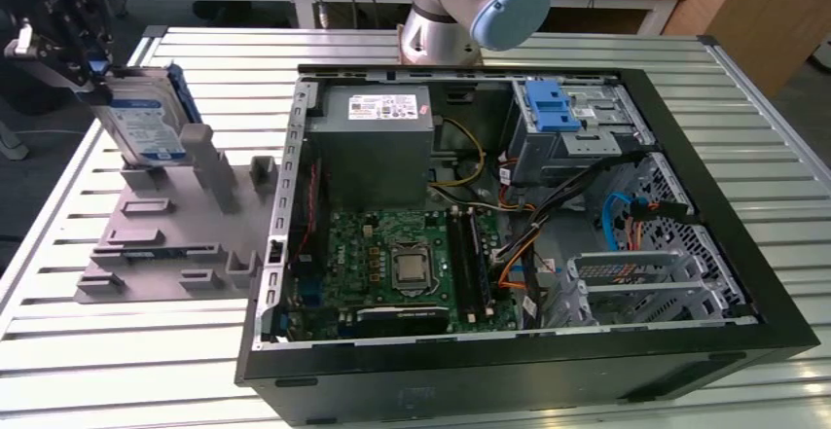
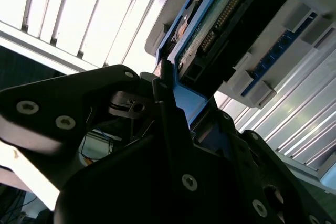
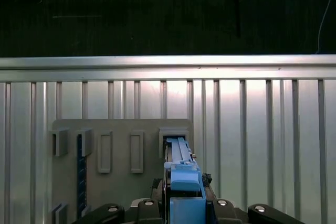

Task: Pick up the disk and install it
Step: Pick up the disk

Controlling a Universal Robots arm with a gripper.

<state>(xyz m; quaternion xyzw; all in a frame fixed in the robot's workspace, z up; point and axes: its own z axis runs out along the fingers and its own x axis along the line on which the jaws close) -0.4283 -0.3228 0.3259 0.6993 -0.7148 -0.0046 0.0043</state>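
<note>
The disk (image 1: pixel 140 123), silver with a blue-and-white label and a blue carrier frame, stands on edge over the far end of the grey fixture plate (image 1: pixel 156 244) at the exterior view's left. My gripper (image 1: pixel 99 84) is shut on its upper end. In the first wrist view the blue edge of the disk (image 3: pixel 181 177) runs between the fingers (image 3: pixel 149 203) toward a raised slot (image 3: pixel 174 139) on the plate. The second wrist view shows the disk (image 2: pixel 220 19) with its connector side and the black fingers (image 2: pixel 168 103) against its frame. I cannot tell whether its lower end still rests in the slot.
An open black computer case (image 1: pixel 746 283) lies on the slatted metal table (image 1: pixel 117 371), to the exterior view's right of the plate. Inside are a grey power supply box (image 1: pixel 377 147), a motherboard (image 1: pixel 396 259), cables, and a drive bay with a blue latch (image 1: pixel 552 108). The arm's base (image 1: pixel 461 11) stands behind the case.
</note>
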